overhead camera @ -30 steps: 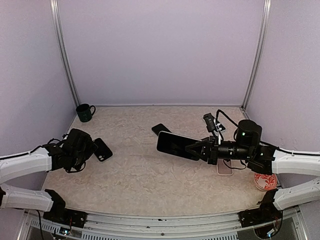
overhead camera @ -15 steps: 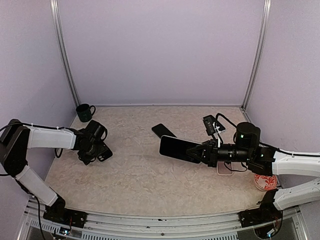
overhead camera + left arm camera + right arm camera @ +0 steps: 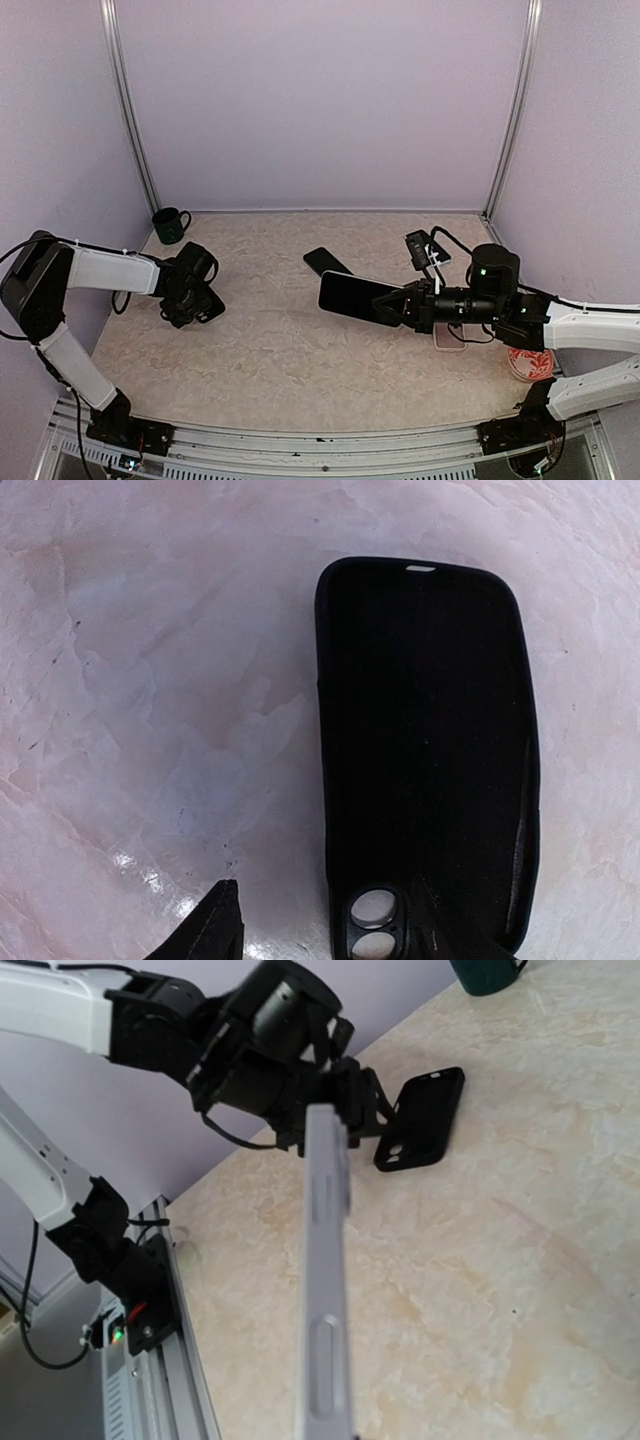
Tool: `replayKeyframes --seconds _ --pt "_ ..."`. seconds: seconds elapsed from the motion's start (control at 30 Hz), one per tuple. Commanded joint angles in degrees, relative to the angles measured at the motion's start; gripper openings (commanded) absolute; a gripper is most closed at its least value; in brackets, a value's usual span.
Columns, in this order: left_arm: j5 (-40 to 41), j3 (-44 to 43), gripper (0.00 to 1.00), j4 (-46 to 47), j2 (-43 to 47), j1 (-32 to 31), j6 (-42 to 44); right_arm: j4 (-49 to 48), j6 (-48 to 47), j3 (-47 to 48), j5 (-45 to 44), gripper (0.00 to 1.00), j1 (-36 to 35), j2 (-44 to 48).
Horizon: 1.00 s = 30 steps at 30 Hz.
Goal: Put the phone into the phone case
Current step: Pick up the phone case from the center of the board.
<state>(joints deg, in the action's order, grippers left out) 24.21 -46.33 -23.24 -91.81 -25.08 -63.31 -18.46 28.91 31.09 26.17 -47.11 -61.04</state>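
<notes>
The black phone case [image 3: 425,730] lies open side up on the marbled table, its camera cutout [image 3: 375,922] nearest my left wrist. My left gripper [image 3: 325,935] straddles the case's long edge by that cutout. One finger [image 3: 215,930] stands on the bare table with a gap to the rim, and the other sits inside the case, so the jaws are partly closed but still open. From above, the left gripper [image 3: 190,290] is at the case [image 3: 207,300]. My right gripper [image 3: 400,303] is shut on the phone [image 3: 355,295], held above mid-table, edge-on [image 3: 325,1280] and pointing toward the case [image 3: 425,1120].
A dark green mug [image 3: 170,225] stands in the back left corner. A flat black phone-like slab [image 3: 325,261] lies behind the held phone. A pink case [image 3: 450,338] and a red-patterned dish [image 3: 528,362] lie under and beside the right arm. Purple walls enclose the table.
My left arm came down onto the case, and its jaws have narrowed around the case's edge. The right gripper with the phone barely moved.
</notes>
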Motion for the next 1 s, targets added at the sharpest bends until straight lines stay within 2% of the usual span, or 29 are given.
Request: replayKeyframes --seconds 0.0,0.1,0.17,0.27,0.47,0.8,0.97 --pt "-0.06 -1.39 0.51 -1.20 -2.02 0.38 0.63 -5.09 1.33 0.20 0.62 0.00 0.45 2.12" --pt "-0.37 -1.07 0.45 -0.84 -2.27 0.36 0.64 -5.03 1.31 0.21 0.14 0.00 0.44 2.50" --pt "-0.31 -0.68 0.37 -0.60 -2.23 0.37 0.65 -5.12 1.43 0.16 0.17 0.00 0.39 2.51" --pt "-0.68 -0.53 0.20 -0.32 -2.30 0.38 1.12 -5.42 1.82 -0.25 0.17 0.00 0.44 2.50" --pt "-1.22 0.22 0.01 0.67 -1.64 -0.35 2.34 -5.58 2.21 -0.02 0.53 0.00 0.45 2.34" --pt "3.38 -4.17 0.00 -0.73 1.15 -10.13 14.73 1.83 -1.23 4.71 0.46 0.00 0.44 2.63" --pt "1.03 -2.86 0.00 3.71 4.33 -15.69 22.30 6.46 -3.10 5.54 -3.30 0.00 0.44 5.01"
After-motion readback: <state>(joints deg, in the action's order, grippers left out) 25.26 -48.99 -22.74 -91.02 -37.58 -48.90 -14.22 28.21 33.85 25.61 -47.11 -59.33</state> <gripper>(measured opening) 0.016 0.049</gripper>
